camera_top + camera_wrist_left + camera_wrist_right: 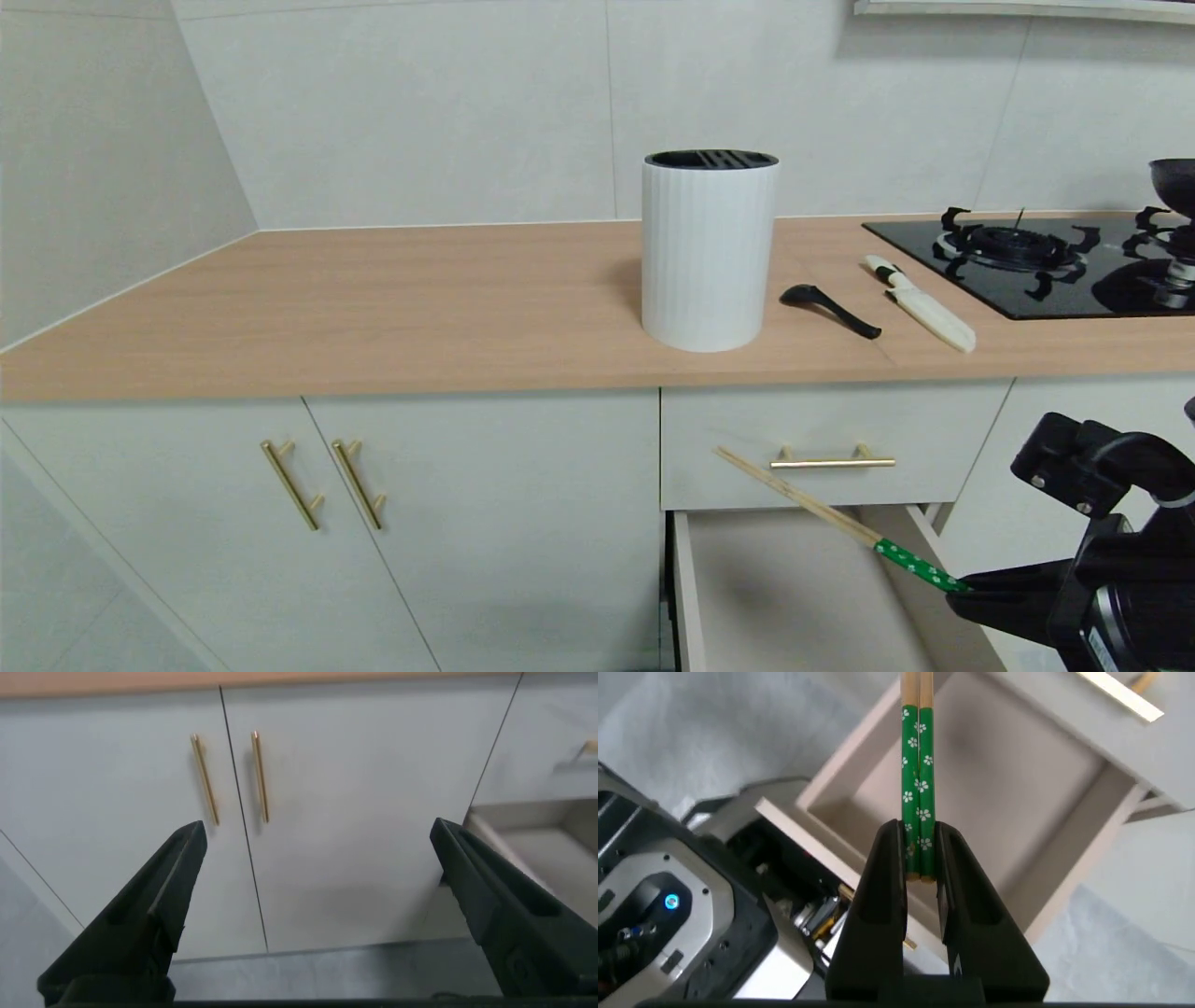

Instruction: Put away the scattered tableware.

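Now, lower right of frame, right end effector point(966, 588) clamped on chopsticks point(822, 509) (green flowered ends pinched), slanting up-left above the open drawer point(686, 597) — left end effector point(318, 831) spread wide facing cabinet doors point(346, 812), black spoon point(829, 308) and knife point(920, 302) beside the white holder point(709, 252) on the bench point(373, 308).

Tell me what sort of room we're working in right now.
Most likely a home kitchen: a gas hob set into a wooden countertop, cabinets and an open drawer below, plus a knife and black spoon on the counter and chopsticks in the right gripper.
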### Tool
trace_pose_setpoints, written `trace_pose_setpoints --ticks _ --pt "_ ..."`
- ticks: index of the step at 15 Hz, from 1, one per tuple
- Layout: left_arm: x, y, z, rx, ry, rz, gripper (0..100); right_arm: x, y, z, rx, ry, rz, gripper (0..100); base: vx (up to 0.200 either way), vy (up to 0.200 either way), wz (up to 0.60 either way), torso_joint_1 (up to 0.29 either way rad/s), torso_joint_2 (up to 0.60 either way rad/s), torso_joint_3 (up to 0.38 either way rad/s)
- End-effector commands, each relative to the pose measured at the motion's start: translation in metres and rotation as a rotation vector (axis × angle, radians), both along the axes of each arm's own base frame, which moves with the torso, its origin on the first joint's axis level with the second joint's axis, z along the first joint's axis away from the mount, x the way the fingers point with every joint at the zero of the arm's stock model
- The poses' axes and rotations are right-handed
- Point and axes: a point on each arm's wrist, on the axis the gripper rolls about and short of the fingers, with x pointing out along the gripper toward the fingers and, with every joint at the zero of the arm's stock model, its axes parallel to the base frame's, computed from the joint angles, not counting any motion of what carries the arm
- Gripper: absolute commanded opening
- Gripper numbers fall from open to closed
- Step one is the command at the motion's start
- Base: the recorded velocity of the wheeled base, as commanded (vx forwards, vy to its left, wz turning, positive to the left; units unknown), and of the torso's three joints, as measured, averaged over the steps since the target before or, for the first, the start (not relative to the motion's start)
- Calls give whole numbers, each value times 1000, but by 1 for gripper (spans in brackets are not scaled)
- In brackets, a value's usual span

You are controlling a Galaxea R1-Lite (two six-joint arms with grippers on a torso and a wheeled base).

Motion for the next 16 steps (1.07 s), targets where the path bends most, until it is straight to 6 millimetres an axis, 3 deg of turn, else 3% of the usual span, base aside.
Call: trace_pose_setpoints --ticks 1,10,15,16 --pt "0 0 0 0 -1 0 100 2 2 -3 -9 14 1 0 0 0 0 -178 481 295" --pt "0 0 0 0 1 0 100 11 7 -13 -38 65 1 0 0 0 0 -137 441 298" --pt "0 0 0 0 1 0 100 18 11 -19 -52 89 -2 0 0 0 0 -17 60 39" --pt "0 0 0 0 -1 0 100 27 16 -26 -66 115 -11 0 0 0 0 0 0 0"
